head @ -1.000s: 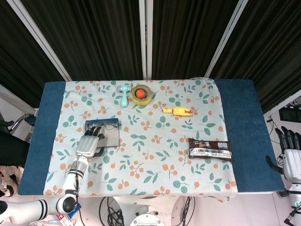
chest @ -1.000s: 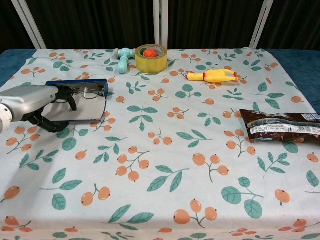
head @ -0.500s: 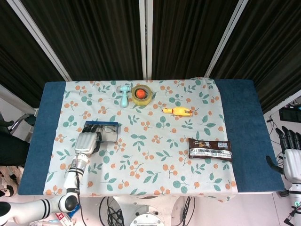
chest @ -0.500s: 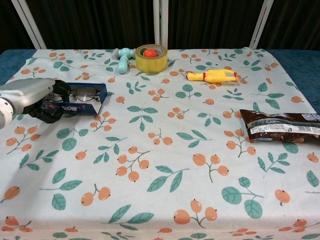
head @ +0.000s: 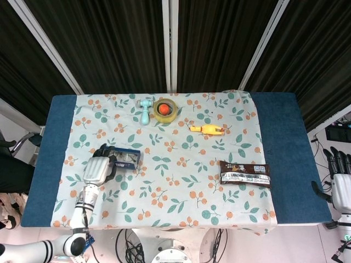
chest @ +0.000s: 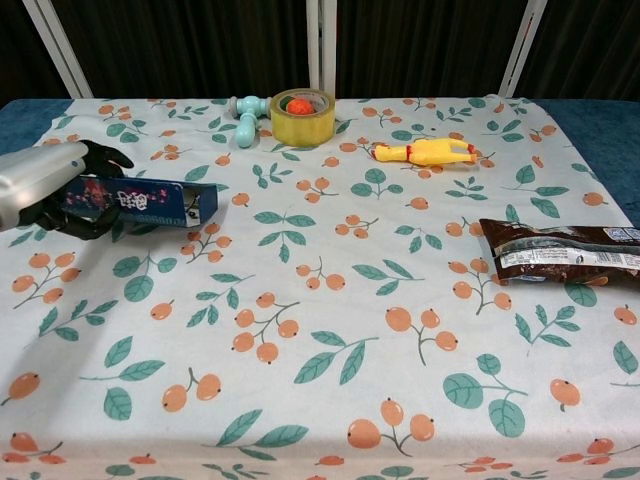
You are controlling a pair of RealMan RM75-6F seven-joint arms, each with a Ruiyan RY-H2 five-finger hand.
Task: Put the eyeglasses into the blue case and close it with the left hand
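Blue eyeglass case, lid standing up, is being gripped at its left end by the left hand, fingers curled around it, on the floral tablecloth. Eyeglasses are only partly being seen. The right hand is being kept beside the table, fingers spread, holding nothing.

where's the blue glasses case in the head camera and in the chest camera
Head view: blue case at the table's left-middle, under the left hand.
Chest view: same case at the left edge, upper half, held by that hand.
Shared landmark: the yellow tape roll, beyond the case and to its right.
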